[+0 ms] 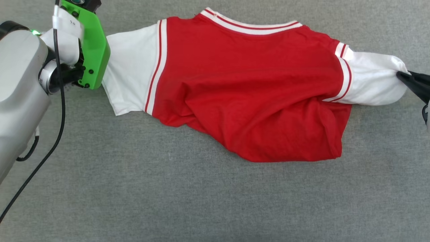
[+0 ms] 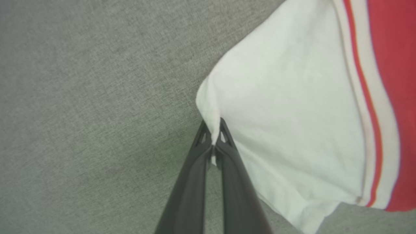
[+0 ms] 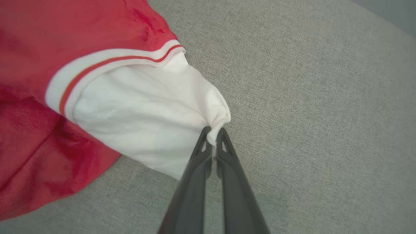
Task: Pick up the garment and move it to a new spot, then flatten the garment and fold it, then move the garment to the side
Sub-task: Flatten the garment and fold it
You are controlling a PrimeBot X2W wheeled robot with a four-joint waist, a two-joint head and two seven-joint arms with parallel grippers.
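Head view: the garment is spread across the grey worktop, and one white sleeve tip is pinched by the right claw.
Left wrist view: the left claw is clenched on the other sleeve's edge.
Right wrist view: bunched sleeve cloth is gripped tight.

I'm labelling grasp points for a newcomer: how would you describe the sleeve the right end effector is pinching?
On the grey fabric surface lies a red jersey T-shirt, collar away from the robot. Its white sleeve at the head view's right end is gathered to a point in the shut right end effector. Unlike the flatter left-side sleeve, it is puffed and bunched.
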